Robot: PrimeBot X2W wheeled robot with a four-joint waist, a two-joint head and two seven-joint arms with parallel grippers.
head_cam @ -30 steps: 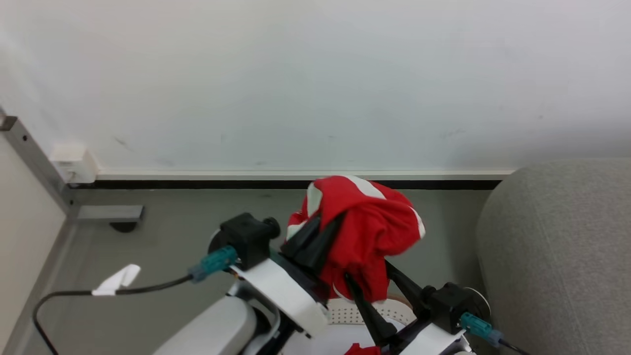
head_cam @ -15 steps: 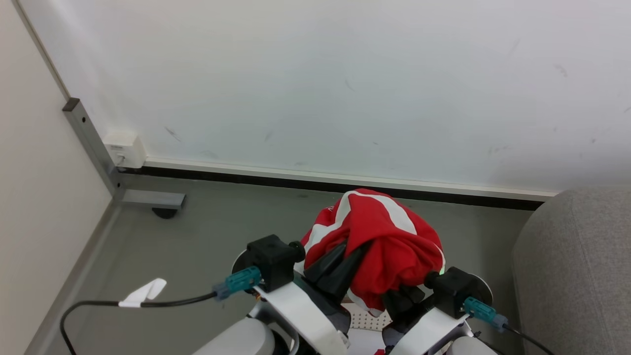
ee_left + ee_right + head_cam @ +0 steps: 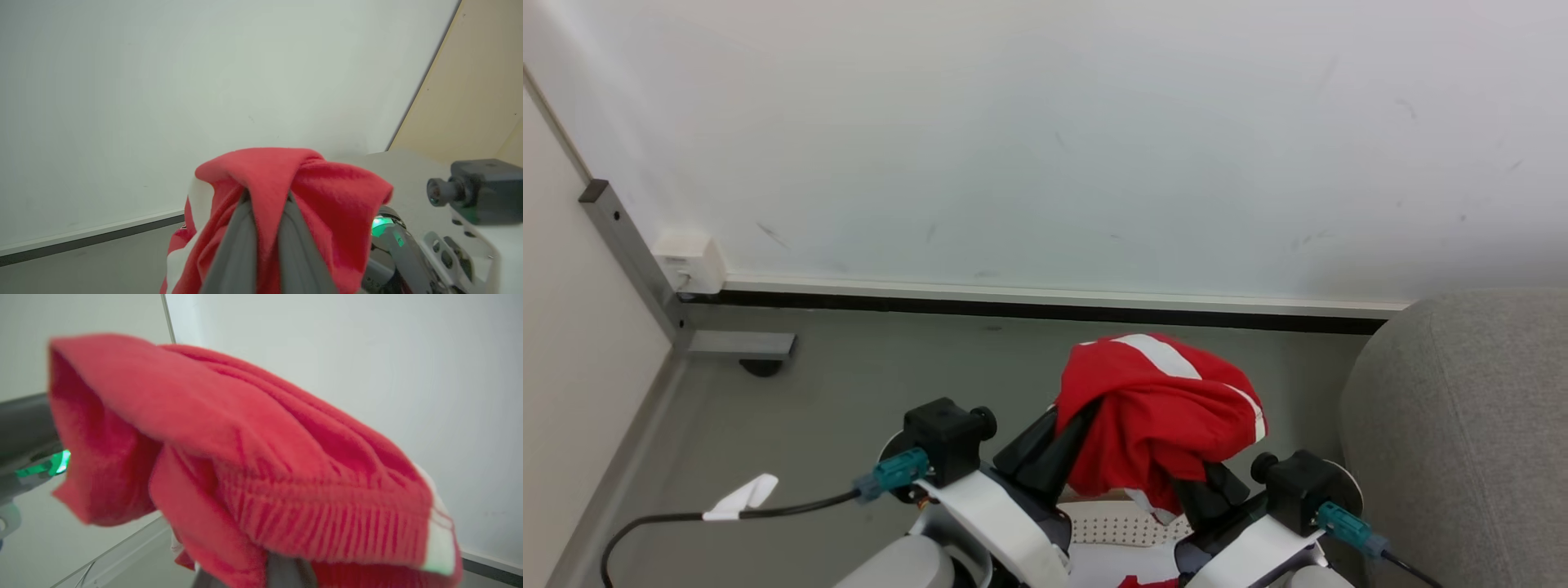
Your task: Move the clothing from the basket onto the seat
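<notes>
1. Red soft fabric with white stripes: the clothing (image 3: 1160, 408), one bunched garment, hangs in the air above the basket (image 3: 1123, 523). The seat (image 3: 1462, 441) is well apart on my right.
2. Left jaws: closed tight, with a fold of the garment pinched between them and draped over the tips.
3. Right jaws: closed narrow on the lower folds, tips buried in cloth.
4. Handling, my estimate: light and limp, with no shape of its own. It will sag, swing and trail a hem. Not fragile, and the knit surface should not slip readily.
5. Where to hold: thick gathered folds or the ribbed hem, not one thin layer.
6. Remaining stock: a scrap of red (image 3: 1147, 581) shows low in the basket.
</notes>
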